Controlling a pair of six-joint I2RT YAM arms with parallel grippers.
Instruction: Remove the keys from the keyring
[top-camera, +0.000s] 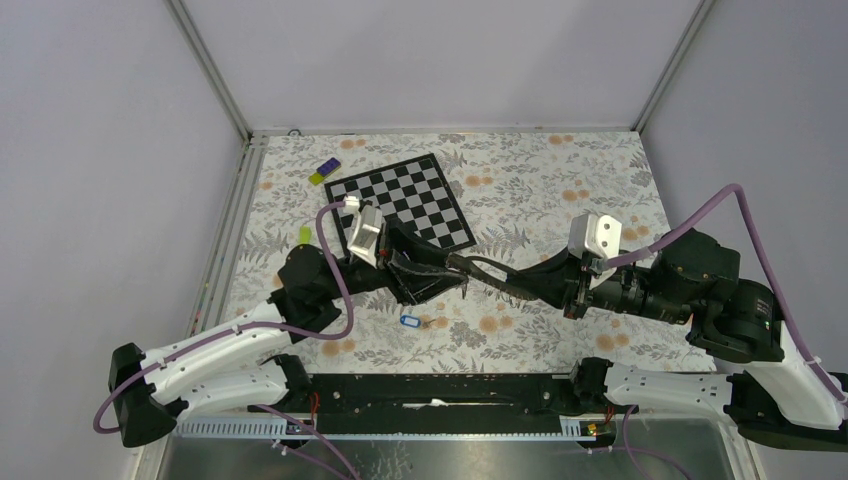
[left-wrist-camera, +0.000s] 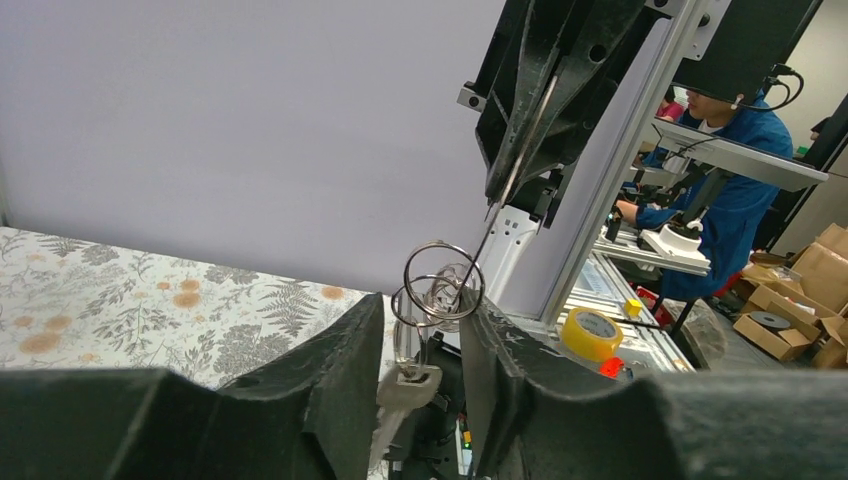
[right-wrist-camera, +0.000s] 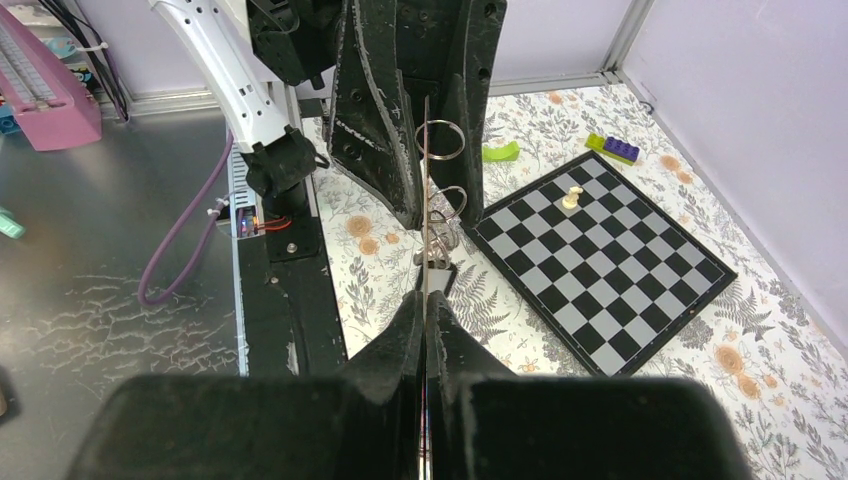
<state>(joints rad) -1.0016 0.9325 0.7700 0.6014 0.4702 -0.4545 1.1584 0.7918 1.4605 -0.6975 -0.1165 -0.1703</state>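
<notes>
while the right claw is clenched tight on a thin silvery strip seen edge-on, the left claw stands with its jaws partly apart. whether the strip is a key blade i cannot tell. it runs straight from the right fingertips to the keyring, a small cluster of linked wire loops held up in the air above the flowered table. the loops sit right in the gap between the left fingers, level with their tips. the near loop overlaps the edge of one finger, but whether the left jaws press on the wire cannot be told. one silvery key hangs down from the loops, deeper in that same gap. from above, both claws meet tip to tip near the front corner of the chessboard. a blue tag lies on the cloth just in front of them, apart from the lifted loops.
</notes>
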